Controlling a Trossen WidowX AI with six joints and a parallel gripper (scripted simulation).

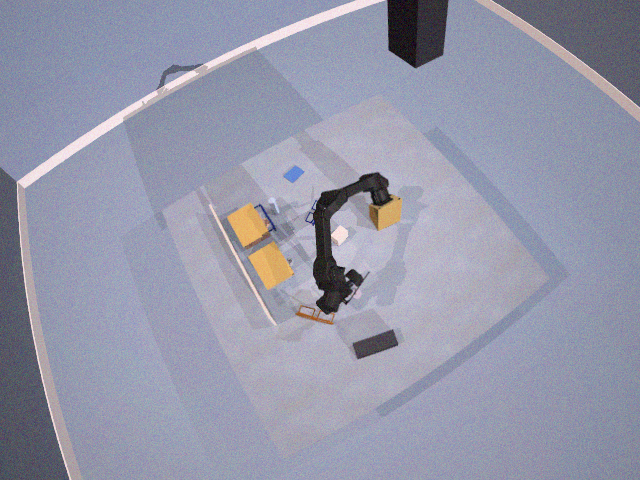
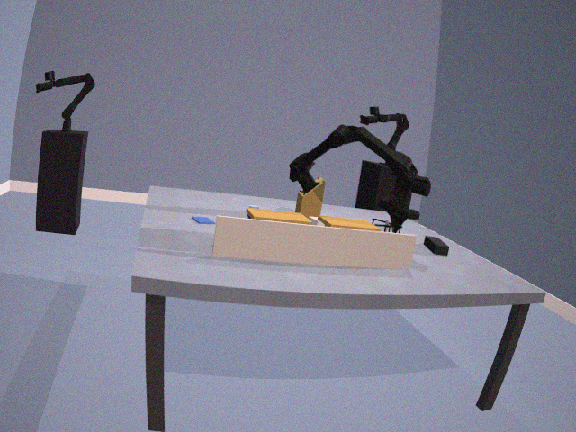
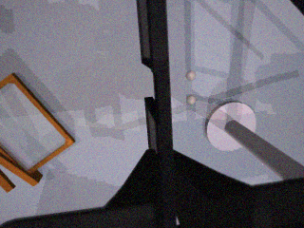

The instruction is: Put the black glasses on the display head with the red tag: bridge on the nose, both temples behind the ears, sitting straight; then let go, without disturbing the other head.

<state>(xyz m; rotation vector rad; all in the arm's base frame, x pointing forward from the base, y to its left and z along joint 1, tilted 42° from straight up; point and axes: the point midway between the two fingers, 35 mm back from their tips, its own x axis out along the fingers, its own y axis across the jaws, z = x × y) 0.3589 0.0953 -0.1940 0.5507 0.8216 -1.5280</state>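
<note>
The black glasses are off the table, their front a dark bar seen nearly edge-on in the wrist view. My gripper is shut on them; its fingertips are hidden under the hand in the top view. Two pale nose pads show beside the bar in the wrist view. The display heads are mostly hidden under two yellow covers. A small dark part shows beside the nearer cover. I cannot make out the red tag.
Orange glasses lie near my hand. A post on a round pink base stands close by. Blue glasses lie near the arm; others are at the farther cover. A cream wall stands beside the covers. A dark box lies beyond.
</note>
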